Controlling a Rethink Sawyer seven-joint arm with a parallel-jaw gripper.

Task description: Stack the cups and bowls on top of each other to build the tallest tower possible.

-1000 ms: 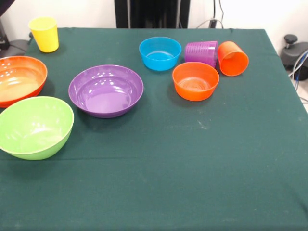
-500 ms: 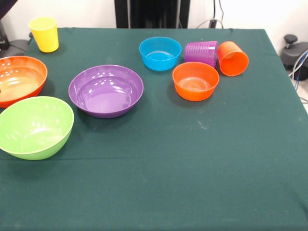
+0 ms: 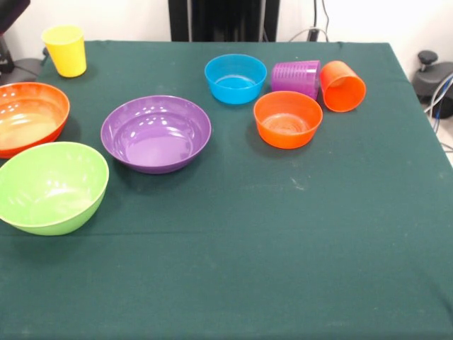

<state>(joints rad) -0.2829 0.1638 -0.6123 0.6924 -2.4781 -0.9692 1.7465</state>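
All pieces lie apart on the green tablecloth [image 3: 283, 248]. A large purple bowl [image 3: 156, 133] sits mid-left. A lime green bowl [image 3: 51, 187] tilts at the near left, with a large orange bowl [image 3: 28, 117] behind it. A small blue bowl [image 3: 235, 78] and a small orange bowl [image 3: 287, 119] stand toward the back right. The ribbed purple cup [image 3: 296, 77] is next to the blue bowl; whether it lies or stands I cannot tell. The orange cup [image 3: 342, 86] lies on its side beside it. A yellow cup [image 3: 64, 50] stands upright at the far left corner. No gripper shows.
A dark object [image 3: 13, 13] pokes in at the top left corner. Grey gear and cables [image 3: 433, 81] sit off the table's right edge.
The dark object at the top left corner has shifted slightly. The cups and bowls have not moved.
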